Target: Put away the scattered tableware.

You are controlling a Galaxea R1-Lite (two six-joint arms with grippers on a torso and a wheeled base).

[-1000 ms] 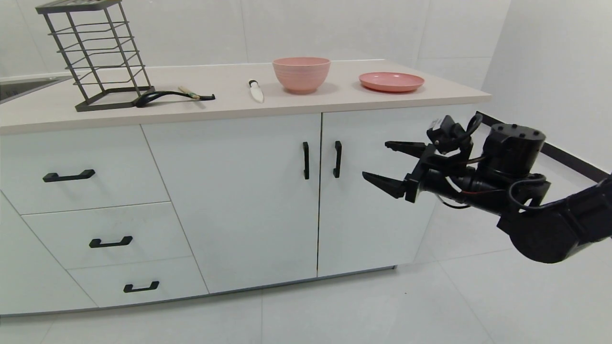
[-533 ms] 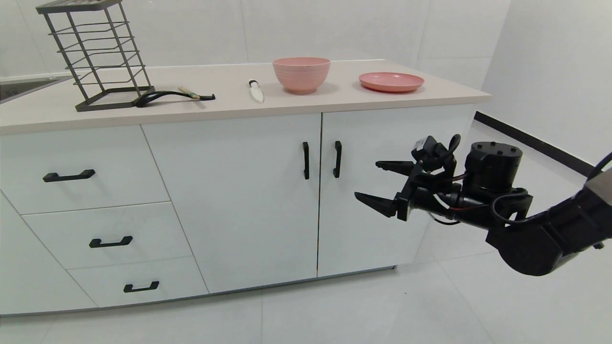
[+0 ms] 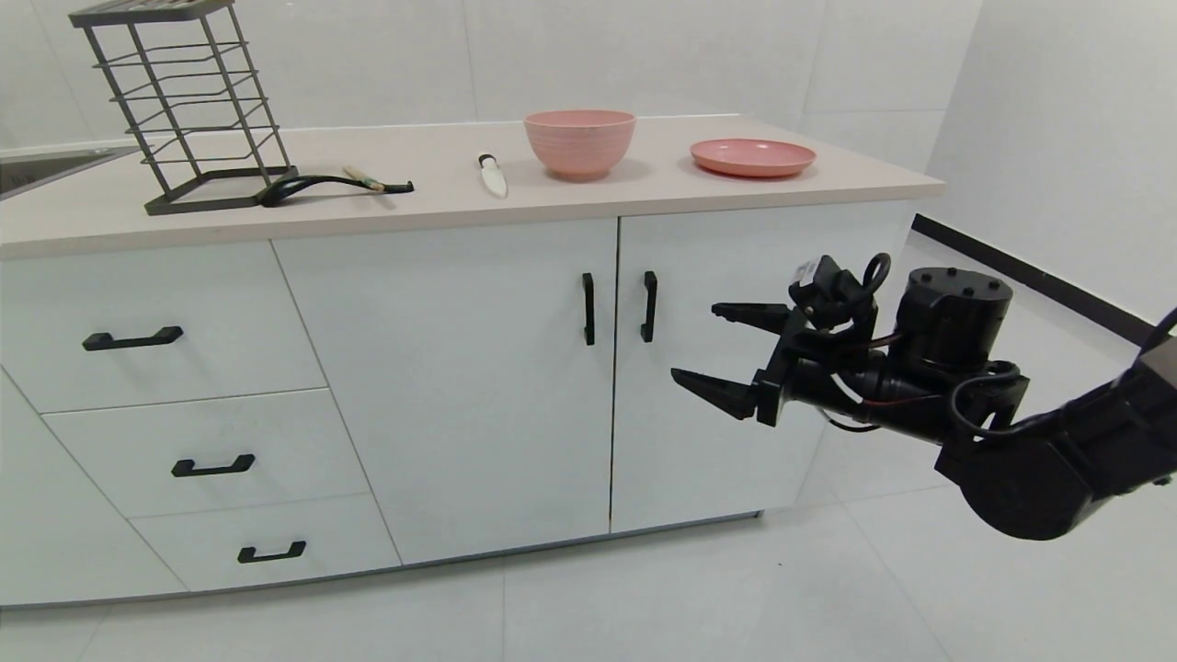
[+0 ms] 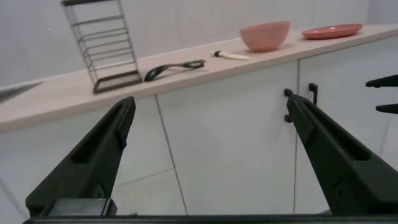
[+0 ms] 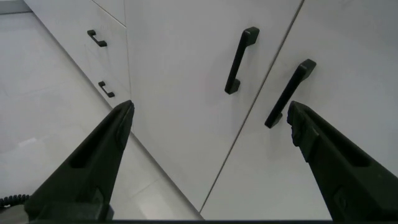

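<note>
On the countertop (image 3: 644,188) lie a pink bowl (image 3: 579,142), a pink plate (image 3: 752,156), a white knife (image 3: 493,175) and a black utensil (image 3: 331,187) with a wooden stick beside it. My right gripper (image 3: 695,342) hangs open and empty below counter height, in front of the right cabinet door, close to the two black door handles (image 5: 241,59). The left wrist view shows my left gripper (image 4: 210,106) open with nothing in it, facing the cabinet front, with the bowl (image 4: 265,35) and the plate (image 4: 331,30) far off.
A black wire rack (image 3: 188,110) stands at the counter's left end, near a sink edge (image 3: 46,165). Three drawers with black handles (image 3: 131,338) fill the cabinet's left side. White tiled floor (image 3: 736,598) lies open before the cabinet.
My right gripper has dropped and moved left toward the cabinet door handles, staying open. The tableware on the counter has not moved.
</note>
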